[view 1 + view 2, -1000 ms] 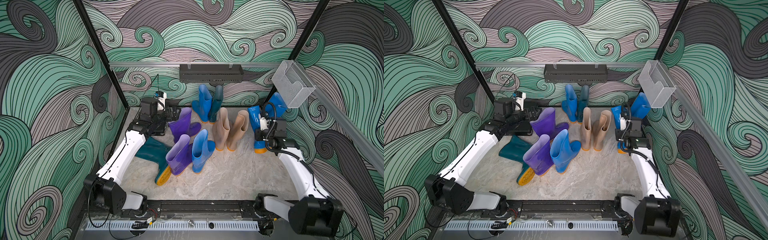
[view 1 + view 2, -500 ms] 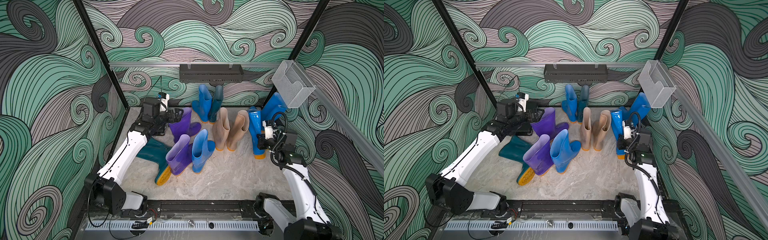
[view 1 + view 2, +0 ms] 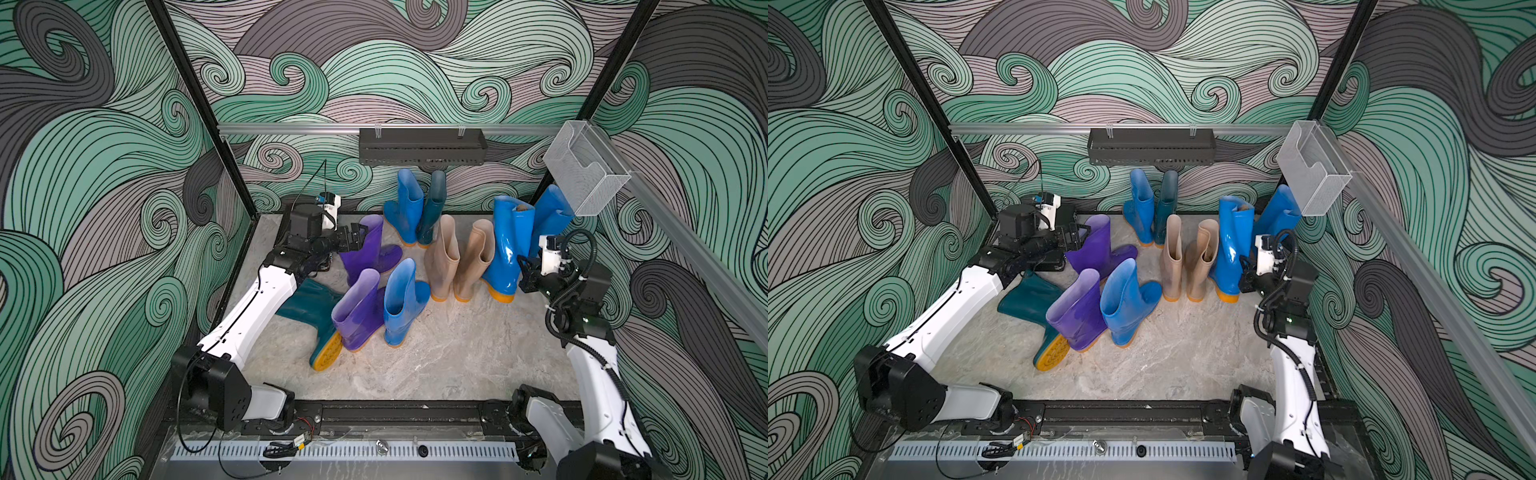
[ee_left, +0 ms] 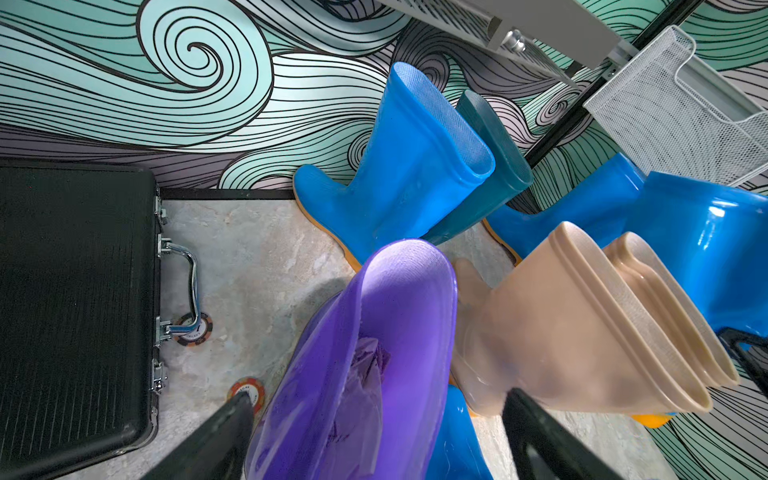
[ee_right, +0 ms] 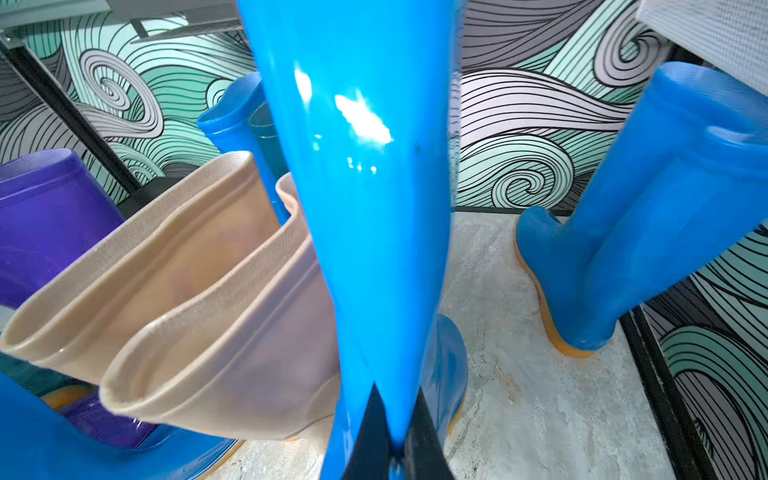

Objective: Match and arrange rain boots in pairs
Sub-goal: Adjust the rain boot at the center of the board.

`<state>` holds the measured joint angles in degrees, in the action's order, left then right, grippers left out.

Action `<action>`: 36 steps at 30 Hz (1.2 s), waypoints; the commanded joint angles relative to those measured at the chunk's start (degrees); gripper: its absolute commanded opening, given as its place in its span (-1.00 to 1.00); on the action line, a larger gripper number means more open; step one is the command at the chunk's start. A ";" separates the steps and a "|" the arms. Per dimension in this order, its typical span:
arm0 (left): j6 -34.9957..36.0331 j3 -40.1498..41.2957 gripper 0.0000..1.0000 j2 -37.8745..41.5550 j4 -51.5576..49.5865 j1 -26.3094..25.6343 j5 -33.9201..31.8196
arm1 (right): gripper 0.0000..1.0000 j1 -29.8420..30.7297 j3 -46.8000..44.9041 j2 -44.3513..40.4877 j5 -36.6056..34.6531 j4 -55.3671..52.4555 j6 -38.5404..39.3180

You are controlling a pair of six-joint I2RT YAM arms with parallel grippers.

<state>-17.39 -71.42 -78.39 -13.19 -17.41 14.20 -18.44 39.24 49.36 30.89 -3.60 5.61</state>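
Purple boots, teal boot, beige boots and blue boots sit amid green-grey swirled walls.

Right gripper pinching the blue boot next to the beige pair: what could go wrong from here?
1. The right gripper is shut on just the thin glossy wall of the blue boot; it may slip or swing into the beige boots right beside it.
2. The left gripper stands open around the purple boot; closing on that soft shaft could tip it toward the beige boots.
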 commanded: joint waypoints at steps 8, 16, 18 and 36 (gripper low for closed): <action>2.41 -0.92 0.89 -0.01 1.74 -0.26 0.74 | -1.00 -5.91 -15.56 -5.25 -3.96 6.09 -6.48; 2.25 -0.19 0.89 -0.23 2.56 -0.27 0.97 | -0.47 -6.01 -11.94 -3.33 -9.89 -5.24 -5.38; 2.60 -0.21 0.89 -0.04 2.24 -0.28 1.01 | 0.07 -6.08 -12.14 -4.20 -11.22 -5.01 -7.53; 3.50 0.69 0.89 0.79 2.17 -0.29 1.53 | 0.99 -6.03 -9.00 -10.82 -23.04 -7.42 -8.21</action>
<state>-15.33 -70.83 -78.41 -11.60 -17.41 14.68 -24.40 27.33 40.56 11.31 -9.93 -4.43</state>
